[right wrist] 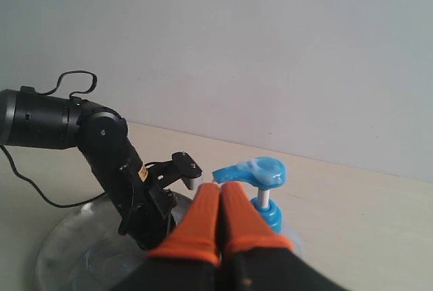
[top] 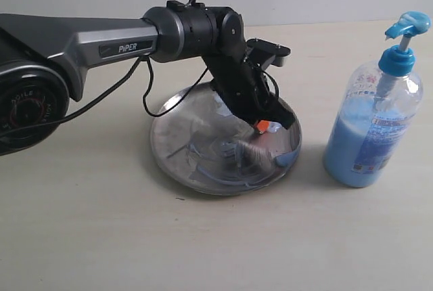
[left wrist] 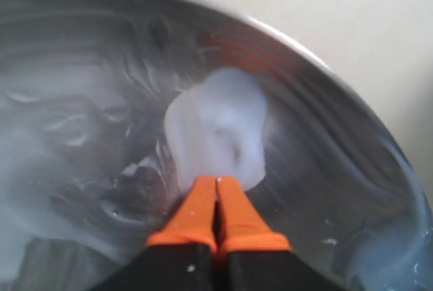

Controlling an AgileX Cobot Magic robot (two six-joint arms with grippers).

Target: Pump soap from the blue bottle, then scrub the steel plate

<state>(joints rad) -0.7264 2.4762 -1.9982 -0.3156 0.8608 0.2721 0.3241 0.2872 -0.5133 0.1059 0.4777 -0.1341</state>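
The left tool (left wrist: pixel 216 181), two orange-tipped fingers (left wrist: pixel 238 218) on a black body, is closed with its tips pressed together on the edge of a pale whitish soft lump (left wrist: pixel 216 128), which lies against the inside of the round shiny silver steel plate (left wrist: pixel 325 68). In the exterior view this tool (top: pixel 264 127) points steeply down into the right-hand part of the plate (top: pixel 169 152), and the lump at its tips shows as a small whitish patch. Pale blue soap smears (left wrist: pixel 67 122) streak the metal around the lump in whitish swirls, and thin bluish lines of soap (top: pixel 203 169) cross the plate's middle. A black cable (top: pixel 145 95) loops from the arm down to the plate's rear rim. The right tool (right wrist: pixel 218 186) hangs in the air with its orange fingers closed flat against each other and nothing between them. The tall clear plastic bottle with the bright blue pump head (top: pixel 372 135) stands upright on the pale beige surface (top: pixel 101 237), just right of the plate and apart from it, about half full of light blue liquid.
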